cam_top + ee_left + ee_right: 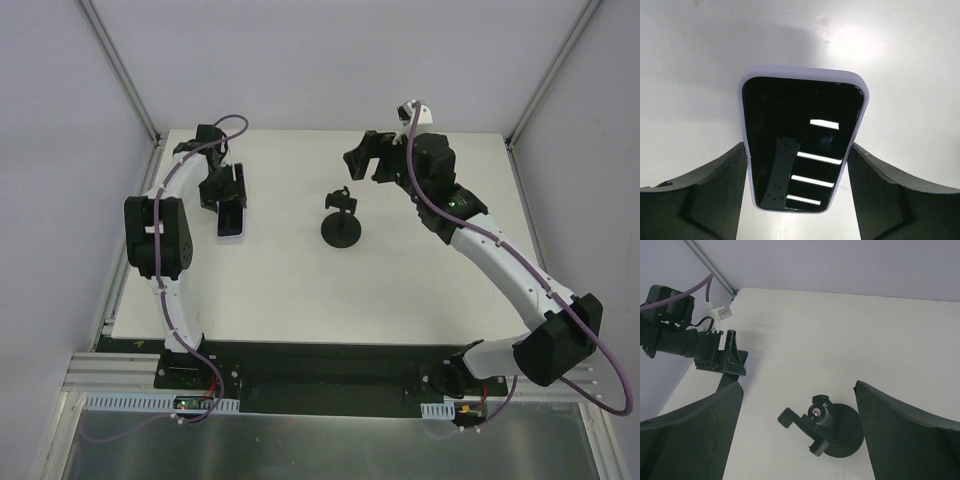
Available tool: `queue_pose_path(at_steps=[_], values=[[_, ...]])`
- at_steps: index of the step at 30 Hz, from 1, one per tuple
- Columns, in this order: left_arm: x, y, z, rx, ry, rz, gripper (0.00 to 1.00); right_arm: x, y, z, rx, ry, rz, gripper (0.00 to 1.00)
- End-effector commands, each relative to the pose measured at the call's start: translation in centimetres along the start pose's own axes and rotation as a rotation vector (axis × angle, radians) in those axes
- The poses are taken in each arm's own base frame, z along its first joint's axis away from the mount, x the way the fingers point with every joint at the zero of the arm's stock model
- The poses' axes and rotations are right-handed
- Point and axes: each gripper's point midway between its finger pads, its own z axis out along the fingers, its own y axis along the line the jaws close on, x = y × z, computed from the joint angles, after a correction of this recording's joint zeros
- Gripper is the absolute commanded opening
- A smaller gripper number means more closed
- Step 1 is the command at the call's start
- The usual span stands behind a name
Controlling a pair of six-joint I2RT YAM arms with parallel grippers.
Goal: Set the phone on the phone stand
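Black left fingers (705,195) fill the bottom corners of the left wrist view, one on each side of a slim rectangular phone (800,140) with a glossy black screen and a pale lilac rim. Each finger rests against a long edge of the phone near its closer end, so the fingers are closed on it. Ceiling lights show as white bars on the screen. From overhead, the phone (231,222) sits at the left side of the flat white counter (400,290), just under the left arm's wrist; whether it is raised off the surface cannot be told. Near the middle of the counter, well apart from the phone, stands a small black phone stand (342,228) with a round disc base, a thin upright rod and a small clamp head on top. Black right fingers (690,440) are spread wide and hold nothing. They hang above the counter just right of its middle, and in the right wrist view the phone stand (840,432) appears between them, lower down and not touched by either one.
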Motion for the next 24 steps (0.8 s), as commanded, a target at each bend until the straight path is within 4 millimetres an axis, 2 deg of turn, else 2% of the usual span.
queue_pose_path(at_steps=[1,2,3,5,8,9,10,12,14,16,17,21,24], values=[[-1.9,-6.4,-9.8,0.173,-0.197,0.038,0.00,-1.0,1.1,0.6,0.080,0.015,0.149,0.96],[-2.0,-7.2,-11.6,0.195,-0.235,0.047,0.00,-0.9,1.3,0.7,0.078,0.026,0.150,0.96],[-2.0,-7.8,-12.4,0.218,-0.252,0.051,0.00,-1.3,1.6,0.7,0.078,0.025,0.159,0.96],[-1.6,-9.8,-15.1,0.297,-0.288,0.088,0.00,-0.9,2.1,1.1,0.067,0.045,0.170,0.96],[-0.7,-12.3,-18.0,0.405,-0.318,0.136,0.00,-0.7,3.4,1.8,0.033,0.064,0.198,0.96],[-0.3,-12.8,-18.4,0.421,-0.316,0.138,0.00,0.1,3.7,2.4,0.030,0.087,0.206,0.96],[0.1,-13.7,-19.2,0.444,-0.331,0.157,0.00,-0.1,4.8,2.6,0.004,0.090,0.235,0.98],[1.0,-14.9,-19.8,0.483,-0.329,0.187,0.00,0.8,5.5,3.5,-0.009,0.116,0.273,0.99],[1.6,-15.9,-21.3,0.511,-0.358,0.225,0.00,1.0,6.7,3.9,-0.037,0.136,0.320,0.95],[2.1,-16.2,-21.9,0.510,-0.378,0.239,0.00,1.7,7.1,4.5,-0.047,0.159,0.342,0.91],[2.5,-17.0,-23.0,0.531,-0.412,0.262,0.00,1.8,8.0,4.4,-0.087,0.178,0.358,0.91],[3.6,-18.1,-23.6,0.541,-0.439,0.302,0.00,1.9,8.3,4.6,-0.092,0.185,0.392,0.88],[3.9,-18.5,-23.7,0.527,-0.475,0.319,0.00,2.4,8.0,4.5,-0.063,0.193,0.428,0.80]])
